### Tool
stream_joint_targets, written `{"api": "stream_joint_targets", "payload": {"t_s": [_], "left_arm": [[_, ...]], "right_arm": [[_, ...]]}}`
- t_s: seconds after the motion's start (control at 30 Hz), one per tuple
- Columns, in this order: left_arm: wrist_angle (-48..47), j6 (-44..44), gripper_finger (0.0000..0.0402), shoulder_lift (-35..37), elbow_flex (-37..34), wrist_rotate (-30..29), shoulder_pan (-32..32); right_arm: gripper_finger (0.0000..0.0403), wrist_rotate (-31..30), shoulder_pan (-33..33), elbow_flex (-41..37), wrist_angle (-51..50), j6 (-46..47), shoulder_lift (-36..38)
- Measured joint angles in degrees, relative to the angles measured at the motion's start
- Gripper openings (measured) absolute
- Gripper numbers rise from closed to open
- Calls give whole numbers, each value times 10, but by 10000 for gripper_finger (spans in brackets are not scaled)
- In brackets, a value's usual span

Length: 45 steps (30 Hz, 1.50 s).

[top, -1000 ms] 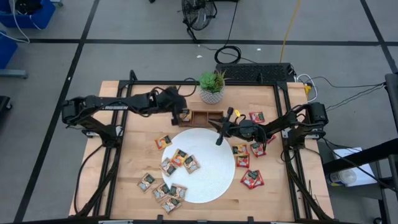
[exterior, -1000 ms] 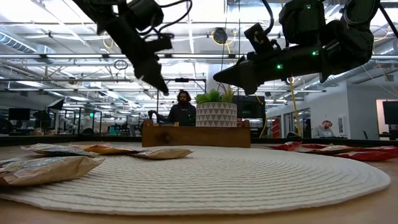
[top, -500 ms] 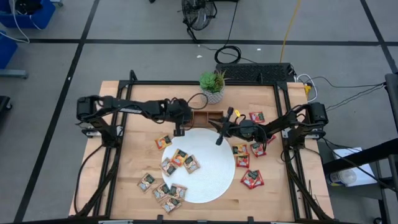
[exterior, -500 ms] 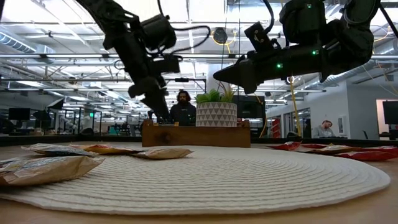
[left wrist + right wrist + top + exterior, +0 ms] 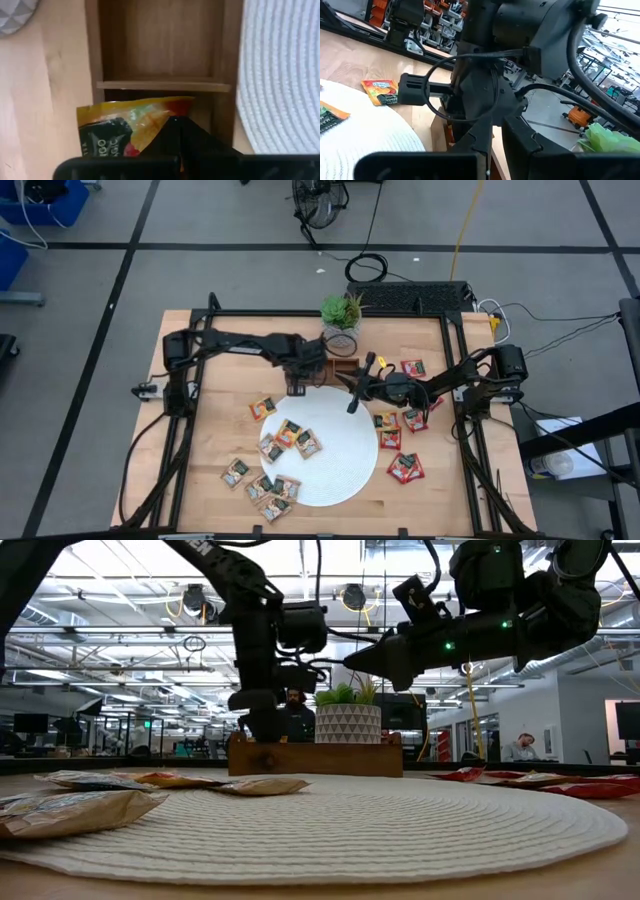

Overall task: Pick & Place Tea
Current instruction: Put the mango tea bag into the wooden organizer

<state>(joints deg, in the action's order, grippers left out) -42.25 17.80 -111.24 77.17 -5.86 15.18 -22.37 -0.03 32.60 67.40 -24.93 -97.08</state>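
A tan-and-orange tea sachet (image 5: 120, 125) lies in the end compartment of the wooden tray (image 5: 335, 367), near the divider (image 5: 165, 86). My left gripper (image 5: 297, 385) is shut and points down over that compartment, its tips right at the sachet. My right gripper (image 5: 351, 402) is shut and empty, held level above the far edge of the white round mat (image 5: 335, 465). More tan sachets (image 5: 290, 435) lie on the mat. Others (image 5: 260, 485) lie at its near left edge. Red sachets (image 5: 405, 420) lie to the mat's right. My left gripper's shut fingers (image 5: 180, 135) come from above, pointing down, over the sachet's edge (image 5: 160, 112) in the tray compartment. The fingers themselves hide the spot, so I cannot tell whether they touch the sachet.
A potted plant (image 5: 341, 320) in a patterned white pot stands just beyond the tray. One tan sachet (image 5: 262, 408) lies alone on the bare wood left of the mat. Beyond the table, a person (image 5: 293, 715) shows in the low view.
My left gripper has come down toward the tray's left end and has tipped from a slant to point almost straight down. It has hardly moved sideways. My right gripper has kept still.
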Motion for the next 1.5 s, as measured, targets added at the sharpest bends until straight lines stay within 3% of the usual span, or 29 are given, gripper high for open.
{"api": "stream_joint_targets", "payload": {"t_s": [0.2,0.97,1.07,1.23,1.5], "left_arm": [[-25,-11,1,-3,8,34,2],[-13,-34,1,-31,10,51,23],[-9,-43,1,-32,10,24,20],[-5,-74,3,-35,9,-73,15],[-8,-90,5,-35,8,-99,1]], "right_arm": [[33,0,0,0,-5,0,0],[33,0,0,0,-7,2,0],[34,0,0,0,-7,2,0],[34,0,0,0,-7,1,0],[33,0,0,0,-8,1,0]]}}
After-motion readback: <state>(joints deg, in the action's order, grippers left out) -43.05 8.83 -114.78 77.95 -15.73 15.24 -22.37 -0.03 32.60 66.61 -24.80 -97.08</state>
